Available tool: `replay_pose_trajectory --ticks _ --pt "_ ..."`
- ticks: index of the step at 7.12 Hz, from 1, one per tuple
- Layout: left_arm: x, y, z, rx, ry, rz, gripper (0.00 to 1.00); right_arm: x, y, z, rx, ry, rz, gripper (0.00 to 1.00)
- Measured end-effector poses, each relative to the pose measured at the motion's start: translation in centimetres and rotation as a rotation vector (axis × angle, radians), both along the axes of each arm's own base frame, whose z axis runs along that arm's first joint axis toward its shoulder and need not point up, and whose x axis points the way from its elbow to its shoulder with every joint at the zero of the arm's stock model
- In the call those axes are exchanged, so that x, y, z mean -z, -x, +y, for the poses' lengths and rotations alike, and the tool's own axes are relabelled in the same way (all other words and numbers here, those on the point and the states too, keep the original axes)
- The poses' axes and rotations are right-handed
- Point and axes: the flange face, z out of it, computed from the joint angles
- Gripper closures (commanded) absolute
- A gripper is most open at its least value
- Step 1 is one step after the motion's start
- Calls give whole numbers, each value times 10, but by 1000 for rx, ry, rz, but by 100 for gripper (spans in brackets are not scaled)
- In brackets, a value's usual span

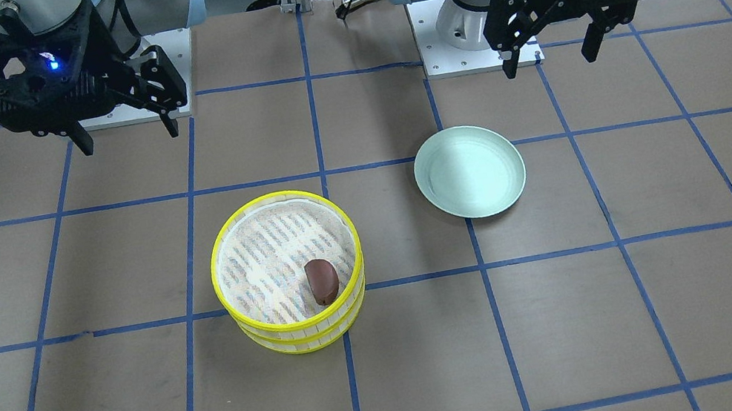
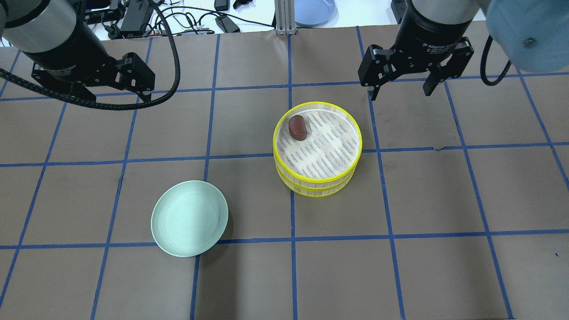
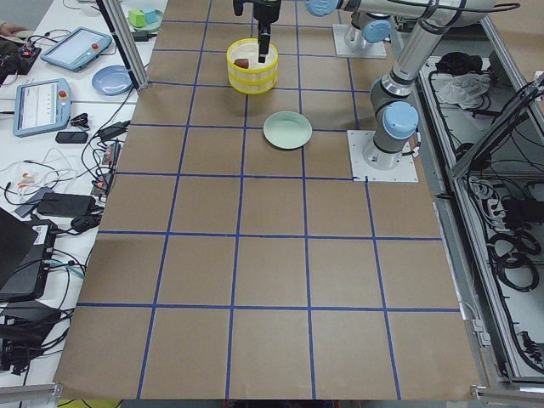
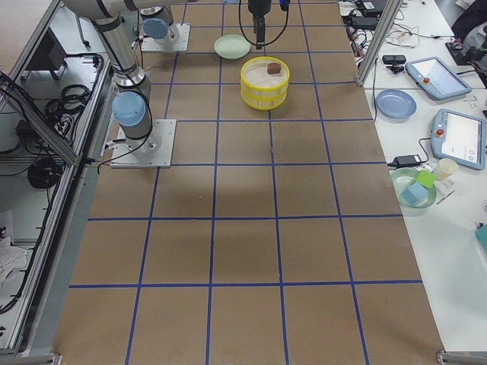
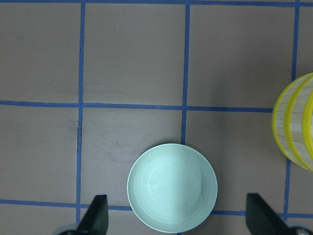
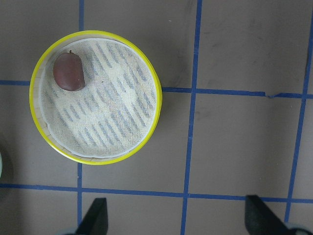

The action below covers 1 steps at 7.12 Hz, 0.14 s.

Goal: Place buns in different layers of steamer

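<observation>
The steamer is two stacked yellow-rimmed trays, the top one [image 2: 318,105] on the lower one [image 2: 316,190], left of the table's middle in the front view [image 1: 274,197]. The dark reddish-brown bun [image 2: 297,127] lies on the top tray's slatted base near its rim, also in the front view [image 1: 323,281] and the right wrist view [image 6: 68,72]. The pale cream bun is hidden. My right gripper [image 2: 400,93] is open and empty, raised beyond the steamer. My left gripper [image 2: 118,95] is open and empty, raised well to the steamer's right in the front view.
An empty pale green plate [image 2: 190,218] lies on the brown gridded paper on the left arm's side, below the left gripper [image 5: 177,215] in its wrist view. Tablets, cables and small dishes lie on the side benches off the table [image 4: 449,91].
</observation>
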Motion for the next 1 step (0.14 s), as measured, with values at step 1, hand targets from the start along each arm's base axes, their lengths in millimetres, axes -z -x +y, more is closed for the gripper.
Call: replay_pose_trajectory --ticks 1 --pt "1 0 0 0 -2 1 0 0 0 0 0 1 3 0"
